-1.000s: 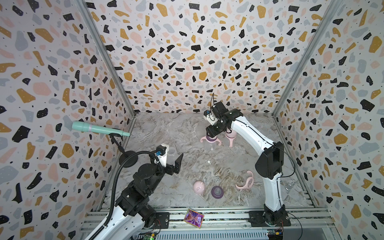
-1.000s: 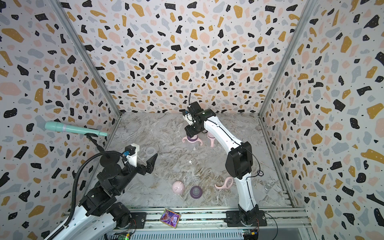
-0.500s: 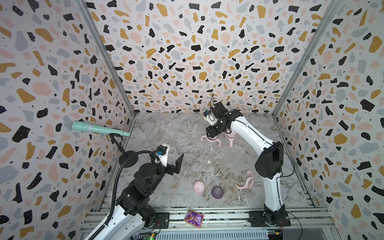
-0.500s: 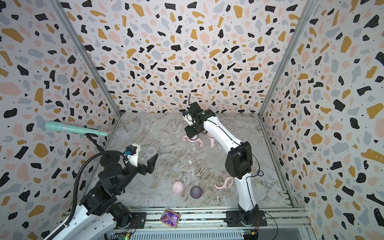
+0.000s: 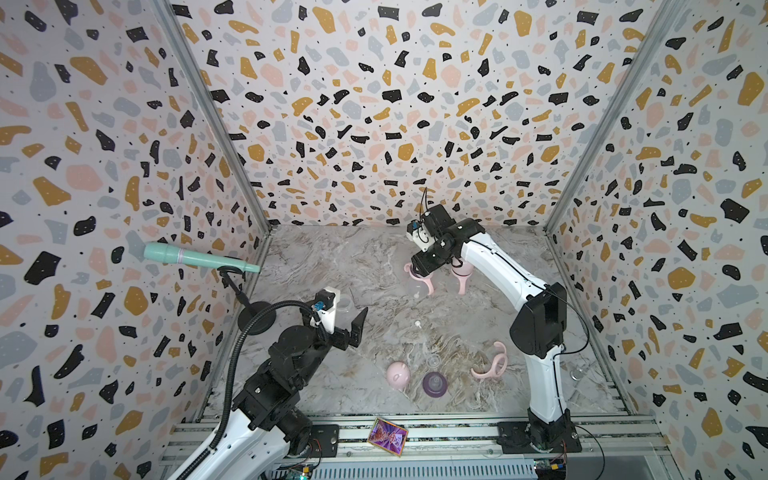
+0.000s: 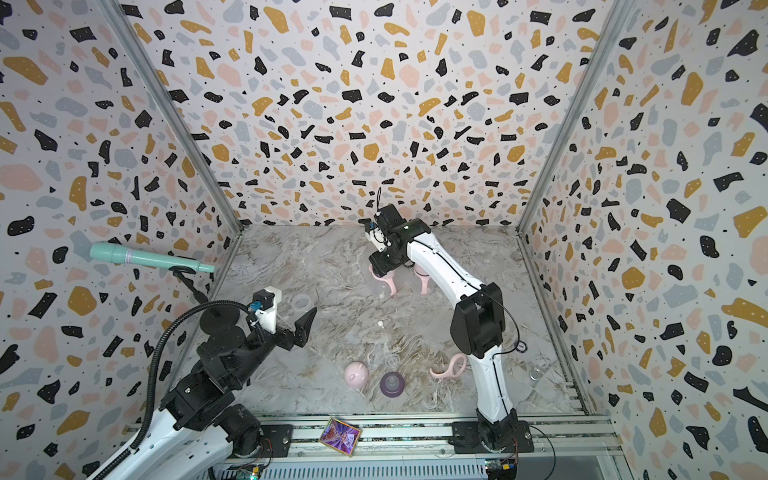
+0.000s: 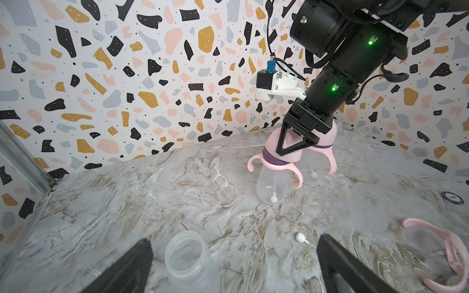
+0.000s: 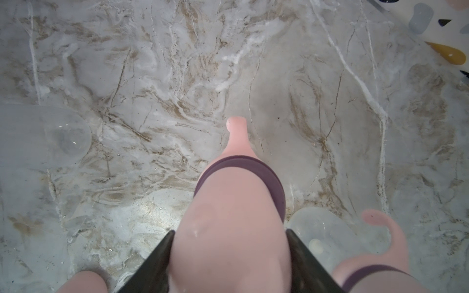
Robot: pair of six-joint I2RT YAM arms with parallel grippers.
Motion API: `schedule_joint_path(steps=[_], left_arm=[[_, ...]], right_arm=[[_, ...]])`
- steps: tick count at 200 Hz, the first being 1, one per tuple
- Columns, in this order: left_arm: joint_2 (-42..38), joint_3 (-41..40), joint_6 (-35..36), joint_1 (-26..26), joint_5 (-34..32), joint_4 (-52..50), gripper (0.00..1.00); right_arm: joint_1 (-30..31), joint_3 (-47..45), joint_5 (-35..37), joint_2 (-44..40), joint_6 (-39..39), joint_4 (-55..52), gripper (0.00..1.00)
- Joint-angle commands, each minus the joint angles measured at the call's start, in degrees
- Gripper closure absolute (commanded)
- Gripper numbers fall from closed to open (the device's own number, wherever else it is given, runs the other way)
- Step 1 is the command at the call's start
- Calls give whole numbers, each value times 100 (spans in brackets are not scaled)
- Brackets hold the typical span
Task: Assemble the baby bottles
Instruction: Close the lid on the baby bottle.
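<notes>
At the back of the table my right gripper (image 8: pixel 229 233) is shut on the pink dome cap (image 8: pixel 233 228) of an assembled baby bottle (image 7: pixel 272 182), which has a purple ring (image 8: pixel 269 177) and pink handles. This bottle (image 5: pixel 428 284) leans slightly, with its clear base at the table. A second assembled bottle (image 7: pixel 327 149) stands right beside it (image 5: pixel 463 274). My left gripper (image 7: pixel 234 243) is open over the table's left part. A clear open bottle (image 7: pixel 187 253) stands upright just inside one of its fingers, untouched.
Near the front lie a loose pink cap (image 5: pixel 398 375), a purple teat ring (image 5: pixel 434 383) and a pink handle collar (image 5: pixel 492 368). A small white straw weight (image 7: pixel 300 237) lies mid-table. A teal microphone (image 5: pixel 195 257) sits on a black stand by the left wall, and a card (image 5: pixel 387 436) rests on the front rail.
</notes>
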Motion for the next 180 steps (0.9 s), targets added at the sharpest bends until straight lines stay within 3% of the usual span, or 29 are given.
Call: schedule_joint_path(steps=[1,80,180], left_arm=[[14,-6,23,-10,65,23,0],[146,24,69,-5,93,18,0],[186,30,96,-5,144,17,0]], right_arm=[[8,86,108,-241,-14,-153,37],[17,592,317,-225,-32,-227,38],[-9,668,49,152,-129,-207,34]])
